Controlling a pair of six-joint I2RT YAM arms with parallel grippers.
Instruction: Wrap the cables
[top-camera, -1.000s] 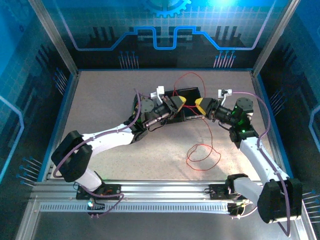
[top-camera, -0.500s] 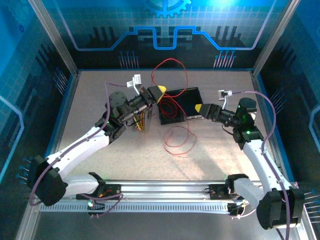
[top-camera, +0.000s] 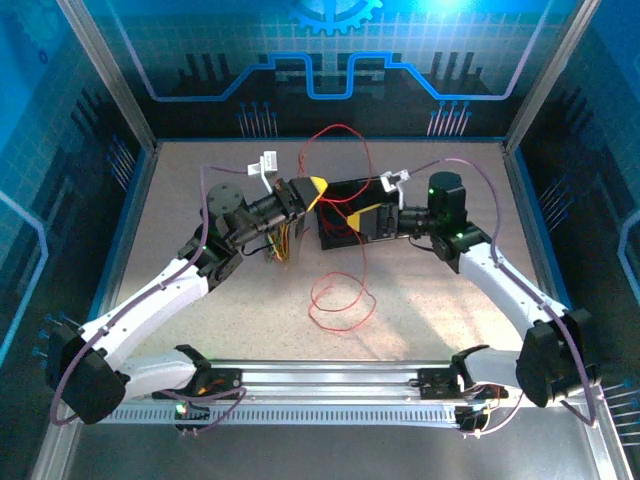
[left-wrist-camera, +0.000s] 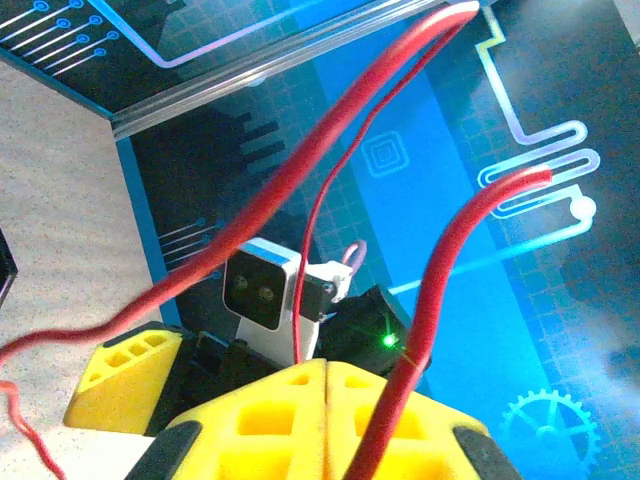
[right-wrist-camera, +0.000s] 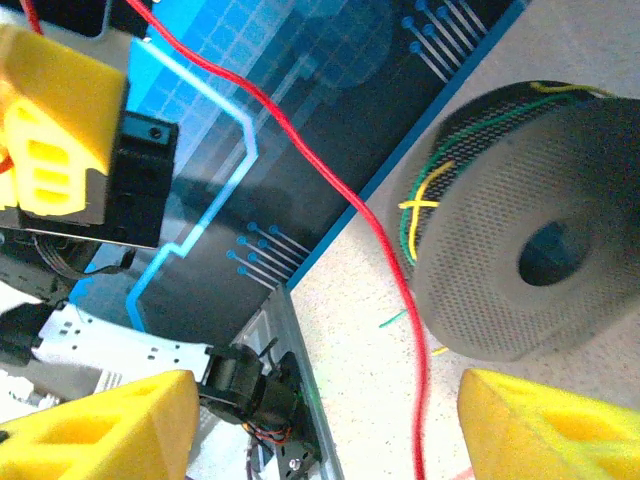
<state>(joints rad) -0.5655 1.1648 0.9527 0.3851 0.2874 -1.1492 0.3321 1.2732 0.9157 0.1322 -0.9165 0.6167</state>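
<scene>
The red cables (left-wrist-camera: 420, 320) arc up from between the shut yellow fingers of the left tool (left-wrist-camera: 328, 372) — pinched there — and trail down to loose loops on the worktop (top-camera: 450, 300) between the two arms. The right tool (right-wrist-camera: 320, 420) is spread wide, gripping nothing — a black spool (right-wrist-camera: 520, 250) wound with green and yellow strands lies beyond it.
</scene>
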